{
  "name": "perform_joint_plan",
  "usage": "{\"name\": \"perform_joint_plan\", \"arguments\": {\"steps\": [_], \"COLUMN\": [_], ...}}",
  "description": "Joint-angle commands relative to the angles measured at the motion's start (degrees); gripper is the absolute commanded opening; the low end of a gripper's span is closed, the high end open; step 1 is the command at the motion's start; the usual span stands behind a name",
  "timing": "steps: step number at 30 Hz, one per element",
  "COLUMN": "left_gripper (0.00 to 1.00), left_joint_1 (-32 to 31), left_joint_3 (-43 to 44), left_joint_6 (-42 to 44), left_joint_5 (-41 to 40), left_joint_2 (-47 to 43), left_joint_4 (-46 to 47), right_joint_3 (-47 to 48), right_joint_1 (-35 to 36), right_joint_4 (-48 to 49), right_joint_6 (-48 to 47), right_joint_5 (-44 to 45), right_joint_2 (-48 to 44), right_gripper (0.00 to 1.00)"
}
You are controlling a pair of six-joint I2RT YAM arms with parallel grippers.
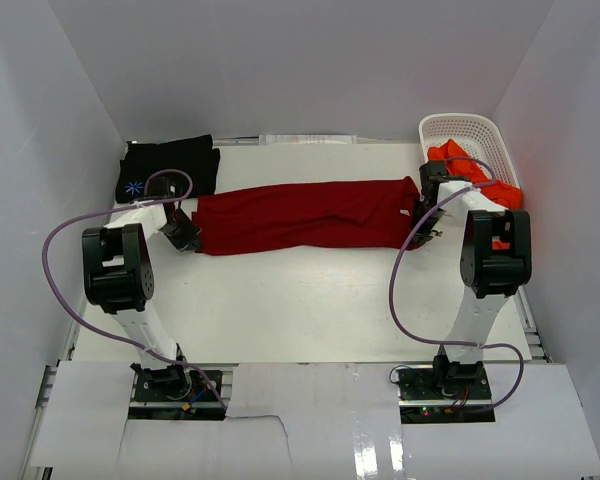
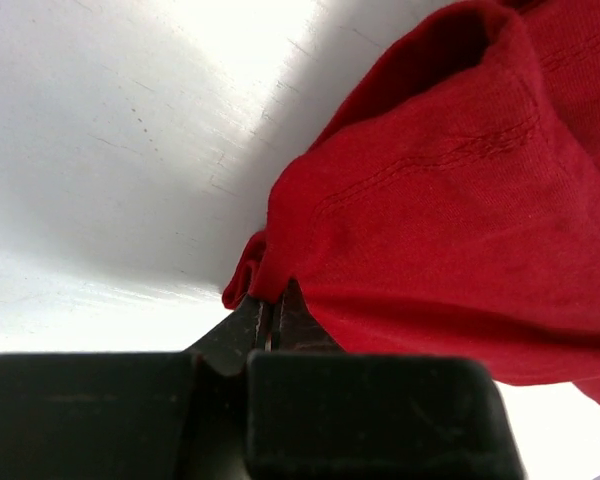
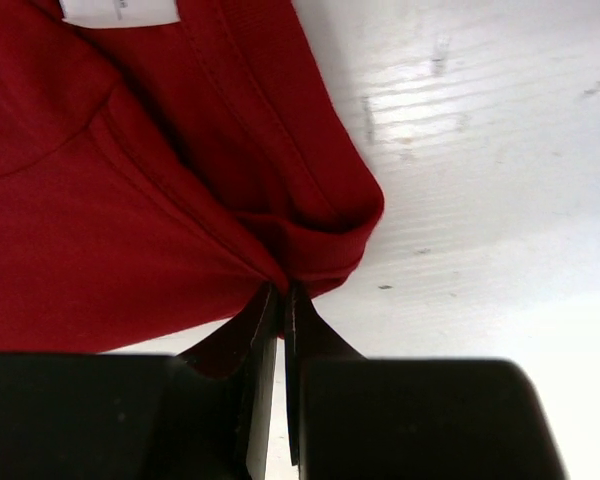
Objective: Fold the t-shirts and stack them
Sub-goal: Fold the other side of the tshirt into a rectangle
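2 grippers are clamped on 1 shirt, each at its own end. In the middle of the top view the red shirt (image 1: 310, 215) lies as a long band across the table (image 1: 310, 310), apparently already narrowed by a lengthwise fold. The left gripper (image 2: 275, 305) is shut on a bunched bit of hem at the band's lower left corner. The right gripper (image 3: 280, 295) is shut on a rolled edge at the lower right end, near the collar and its white label (image 3: 115, 10). Gripping both ends at once probably lets the arms pull the band straight and flat on the table before both let go. Farther back, at upper left, the black shirt (image 1: 170, 168) lies folded, likely the base of the stack. At upper right, the orange shirt (image 1: 458, 157) sits bunched in the basket (image 1: 460, 121), spilling over its rim and not yet folded.
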Motion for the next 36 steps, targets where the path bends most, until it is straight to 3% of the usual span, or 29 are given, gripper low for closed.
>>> {"name": "perform_joint_plan", "arguments": {"steps": [1, 10, 17, 20, 22, 25, 26, 30, 33, 36], "left_gripper": [0.00, 0.00, 0.00, 0.00, 0.06, 0.27, 0.42, 0.64, 0.74, 0.75], "left_joint_1": [-0.09, 0.00, -0.09, -0.09, -0.09, -0.09, -0.09, -0.09, -0.09, -0.09], "left_joint_3": [0.71, 6.34, 4.77, 3.97, 3.09, 1.34, 0.81, -1.21, -1.92, -2.53], "left_joint_6": [1.41, 2.91, 3.88, 4.14, 4.05, 3.44, 3.18, 2.30, 2.03, 1.77], "left_joint_5": [-3.44, -4.77, -4.50, -2.76, -1.34, 1.12, 1.65, 2.71, 2.70, 3.06], "left_joint_2": [1.40, 4.83, 3.87, 3.34, 2.73, 1.85, 0.88, -1.58, -3.34, -5.09], "left_joint_4": [-3.02, -5.05, -5.14, -5.14, -4.88, -4.44, -4.35, -4.35, -5.40, -6.10], "right_joint_3": [3.80, 6.61, 7.76, 8.37, 8.72, 9.69, 10.65, 12.85, 14.52, 14.35], "right_joint_1": [0.05, 0.14, 1.45, 1.72, 1.81, 1.81, 1.81, 1.81, 1.81, 1.98], "right_joint_4": [-5.39, -8.56, -10.58, -11.38, -11.46, -12.08, -12.34, -13.13, -14.10, -13.66], "right_joint_6": [-1.47, -3.05, -3.49, -2.53, -2.00, -1.12, -0.51, 0.29, 0.81, 1.16], "right_joint_5": [8.26, 16.36, 20.67, 21.11, 21.20, 22.16, 22.34, 22.87, 23.22, 21.38], "right_joint_2": [0.90, 2.65, 6.17, 6.88, 6.53, 5.91, 5.82, 4.68, 4.07, 2.14], "right_gripper": [0.08, 0.08, 0.08, 0.20, 0.24, 0.30, 0.34, 0.35, 0.36, 0.45]}}
